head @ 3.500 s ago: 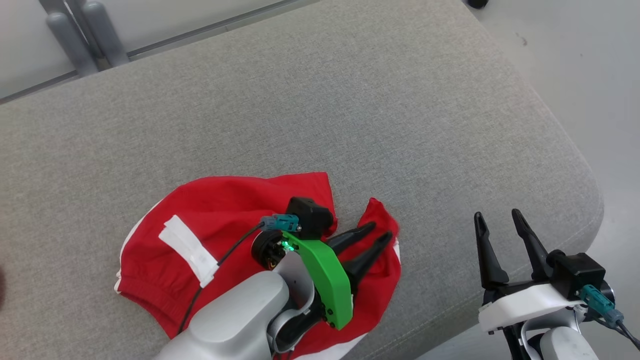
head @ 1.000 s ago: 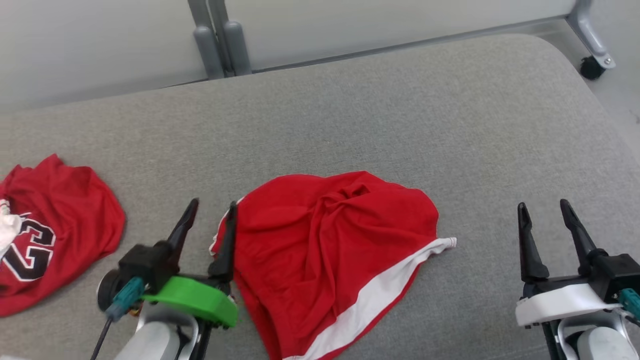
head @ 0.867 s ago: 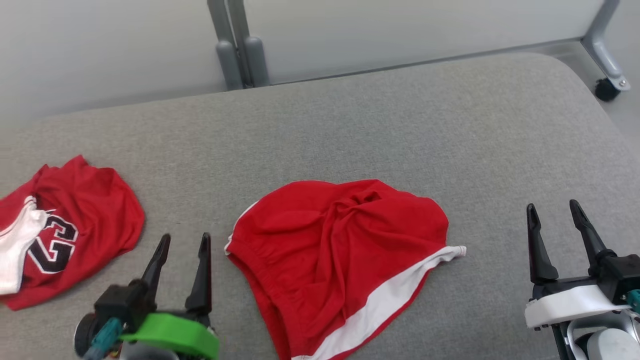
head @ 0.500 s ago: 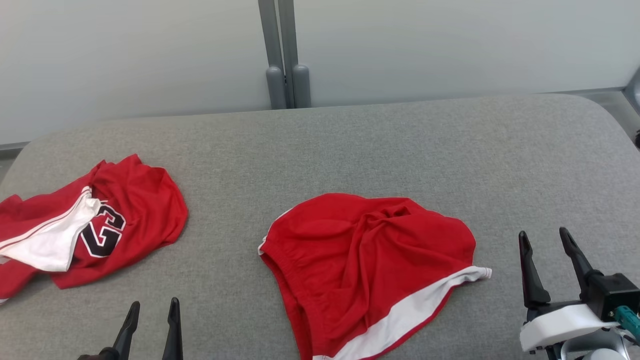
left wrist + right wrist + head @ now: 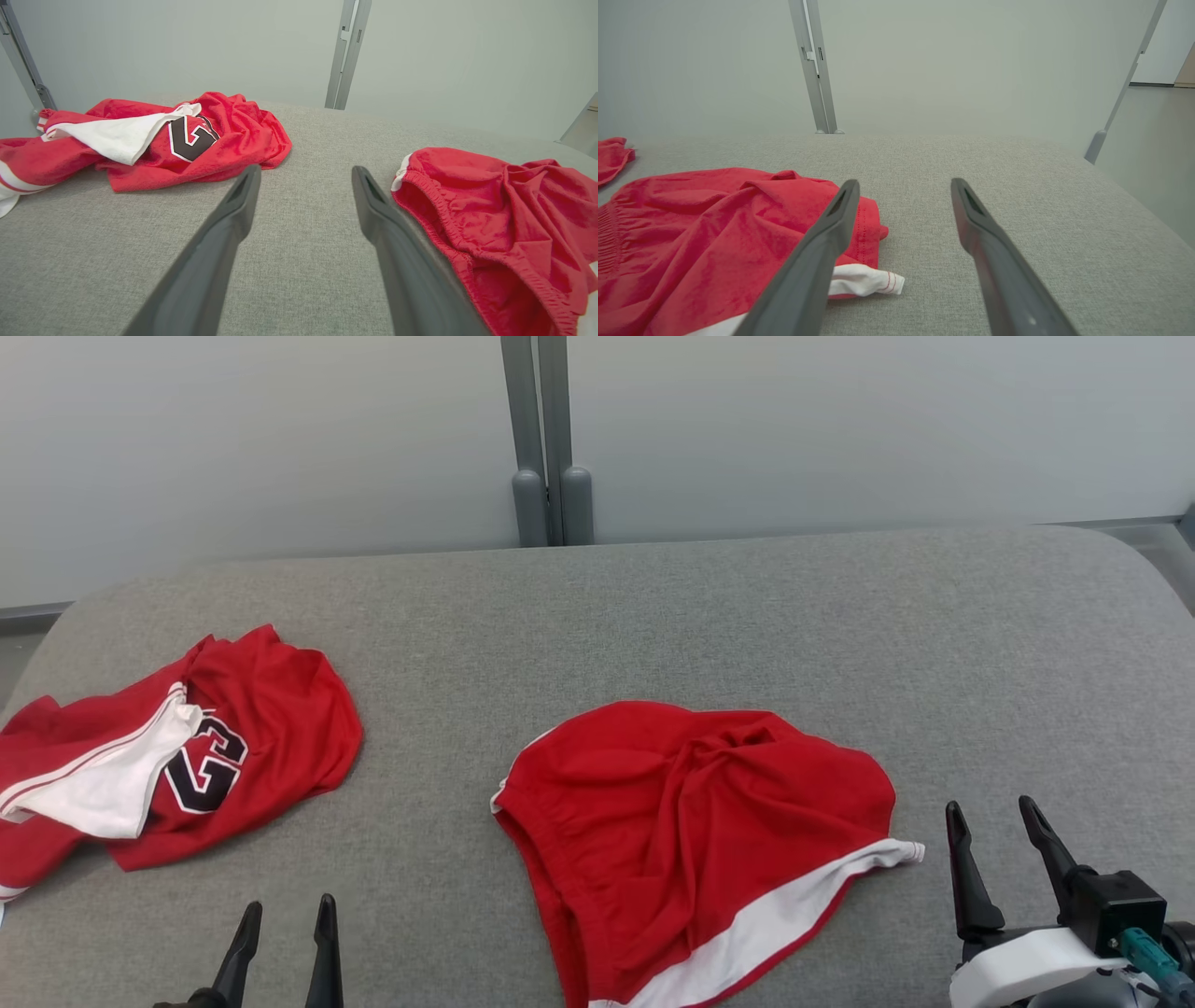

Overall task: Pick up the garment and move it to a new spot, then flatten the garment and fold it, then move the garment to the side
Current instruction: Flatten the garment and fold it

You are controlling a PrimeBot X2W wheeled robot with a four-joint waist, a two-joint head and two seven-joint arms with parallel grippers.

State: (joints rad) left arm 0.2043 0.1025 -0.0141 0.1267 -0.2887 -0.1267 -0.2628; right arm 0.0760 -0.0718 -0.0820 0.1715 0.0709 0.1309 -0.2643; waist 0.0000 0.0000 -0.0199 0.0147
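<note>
A crumpled red garment (image 5: 691, 821), shorts with a white side band and an elastic waist, lies loose in the middle of the grey padded surface (image 5: 709, 616). In the left wrist view the garment (image 5: 504, 219) sits right of my fingers; in the right wrist view the garment (image 5: 714, 233) sits to their left. My left gripper (image 5: 288, 907) is at the bottom left, open and empty, apart from the cloth. That left gripper (image 5: 304, 171) hovers over bare padding. My right gripper (image 5: 990, 807) is open and empty just right of the white hem tip. This right gripper (image 5: 904, 183) touches nothing.
A second red garment, a jersey (image 5: 261, 728) with a black number and a white panel, lies crumpled at the far left; the jersey (image 5: 224, 135) is ahead and left of my left fingers. A grey post (image 5: 551, 476) and pale wall panels stand behind. The padding rounds off at its right edge (image 5: 1134, 210).
The head camera has swung, bringing the jersey into view. My left gripper, which was over the red shorts, has drawn back to the lower left, open. The right gripper sits slightly lower.
</note>
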